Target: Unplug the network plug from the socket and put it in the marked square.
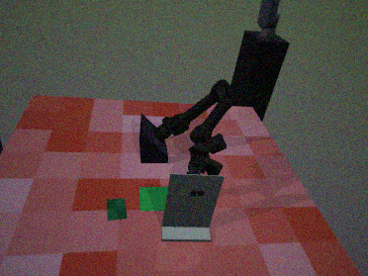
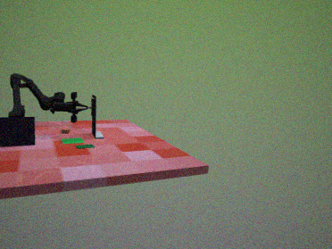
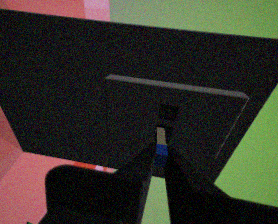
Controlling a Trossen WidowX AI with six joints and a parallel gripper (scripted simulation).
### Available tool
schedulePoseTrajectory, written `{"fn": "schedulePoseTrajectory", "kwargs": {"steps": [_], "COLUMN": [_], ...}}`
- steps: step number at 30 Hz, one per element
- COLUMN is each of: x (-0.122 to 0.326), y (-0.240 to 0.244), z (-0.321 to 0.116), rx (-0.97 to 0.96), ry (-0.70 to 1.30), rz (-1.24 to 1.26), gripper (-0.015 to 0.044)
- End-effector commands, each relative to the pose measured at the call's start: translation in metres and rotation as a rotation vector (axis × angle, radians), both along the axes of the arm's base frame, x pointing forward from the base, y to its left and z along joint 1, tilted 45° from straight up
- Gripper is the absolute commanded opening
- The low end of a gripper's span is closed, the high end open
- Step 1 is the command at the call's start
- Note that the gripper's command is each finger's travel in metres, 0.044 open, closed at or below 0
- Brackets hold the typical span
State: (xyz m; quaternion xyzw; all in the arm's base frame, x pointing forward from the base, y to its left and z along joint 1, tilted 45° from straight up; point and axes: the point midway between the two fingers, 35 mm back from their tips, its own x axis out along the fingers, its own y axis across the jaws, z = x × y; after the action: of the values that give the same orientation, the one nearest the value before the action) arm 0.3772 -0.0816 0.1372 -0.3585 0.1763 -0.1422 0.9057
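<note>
Because the plug (image 3: 161, 150) has to leave its socket along a straight line, the step in hand looks like the pull, with the unlocking press apparently done, though the views do not settle whether the latch is free. The hand (image 1: 198, 170) (image 2: 90, 107) (image 3: 160, 149) is pinching the plug, its fingers drawn in on either side of the blue body, just beside the upright panel (image 1: 190, 204) (image 2: 94, 122) (image 3: 60, 75) on the robot's side. Ahead of the fingertips, the plug's pale part reaches towards the lower opening in the panel's face; how much of it sits inside I cannot tell. What comes next should be a level retreat square to the panel, without tilt, until the plug clears it. Farther out, the bright green square (image 1: 152, 199) (image 2: 72, 141) lies on the surface (image 1: 94, 233) (image 2: 156, 168), on the robot's side of the panel and off to its left, likely the marked goal; the dark green patch (image 1: 117, 209) (image 2: 85, 146) beyond is farther to the panel's left.
</note>
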Motion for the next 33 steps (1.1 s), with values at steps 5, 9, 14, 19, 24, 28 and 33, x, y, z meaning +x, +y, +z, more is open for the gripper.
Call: {"fn": "schedulePoseTrajectory", "kwargs": {"steps": [5, 9, 14, 19, 24, 28, 33], "x": [-0.005, -0.007, -0.009, -0.011, -0.013, -0.015, -0.017], "y": [0.001, 0.002, 0.003, 0.004, 0.005, 0.006, 0.007], "z": [-0.001, 0.000, 0.000, 0.001, 0.001, 0.002, 0.002], "rx": [-0.002, -0.002, -0.002, -0.002, -0.002, -0.002, -0.001], "ry": [0.007, 0.007, 0.007, 0.007, 0.007, 0.007, 0.007], "rz": [-0.004, -0.004, -0.004, -0.004, -0.004, -0.004, -0.004], "gripper": [0.0000, 0.0000, 0.0000, 0.0000, 0.0000, 0.0000, 0.0000]}}
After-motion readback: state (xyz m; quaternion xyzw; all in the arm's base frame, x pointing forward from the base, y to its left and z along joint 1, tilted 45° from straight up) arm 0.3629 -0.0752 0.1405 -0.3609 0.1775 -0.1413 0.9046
